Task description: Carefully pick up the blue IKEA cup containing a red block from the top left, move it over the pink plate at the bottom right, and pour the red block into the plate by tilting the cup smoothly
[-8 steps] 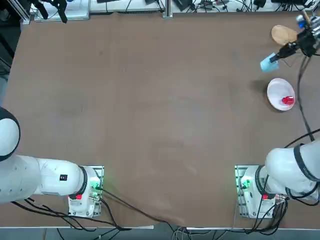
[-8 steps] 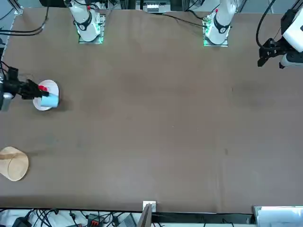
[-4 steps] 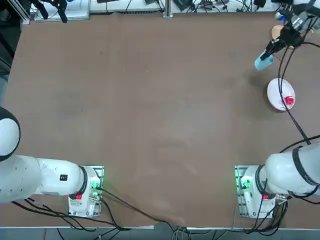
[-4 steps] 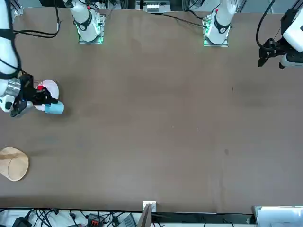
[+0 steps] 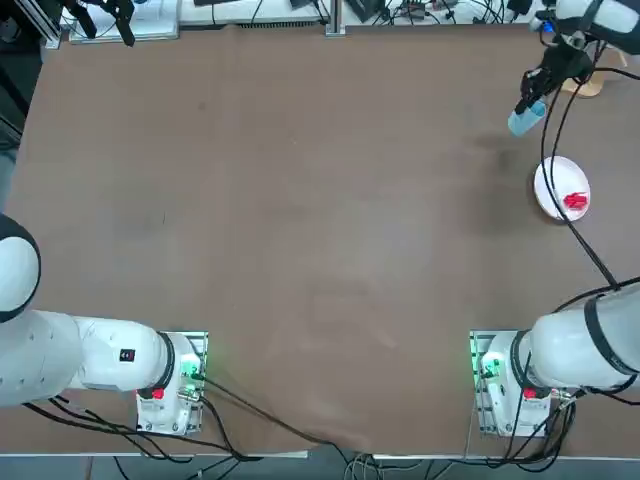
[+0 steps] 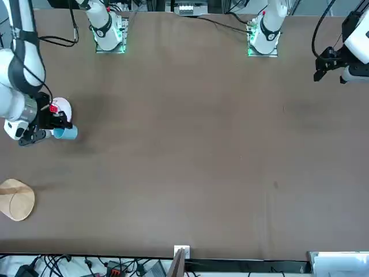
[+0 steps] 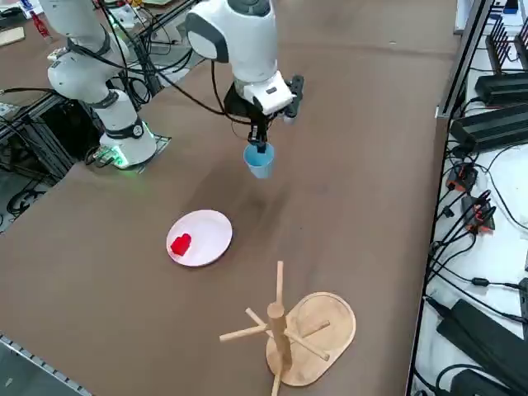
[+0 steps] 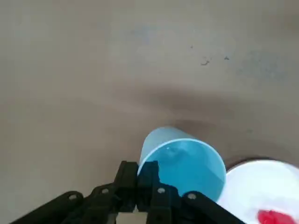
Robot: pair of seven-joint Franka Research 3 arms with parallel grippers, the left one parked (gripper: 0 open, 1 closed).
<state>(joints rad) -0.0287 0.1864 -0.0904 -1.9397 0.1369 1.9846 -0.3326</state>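
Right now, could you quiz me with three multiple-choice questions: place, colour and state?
1. Where is the red block?
A) In the cup
B) On the plate
C) On the wooden rack

2. What colour is the cup?
A) Light blue
B) Green
C) Yellow

3. What is the cup's state?
A) Standing on the plate
B) Lying on the table
C) Held in the right end effector

Key:
1 B: the block shows red against the pale plate.
2 A: its wall looks light blue.
3 C: the right end effector grips its rim, above the table beside the plate.
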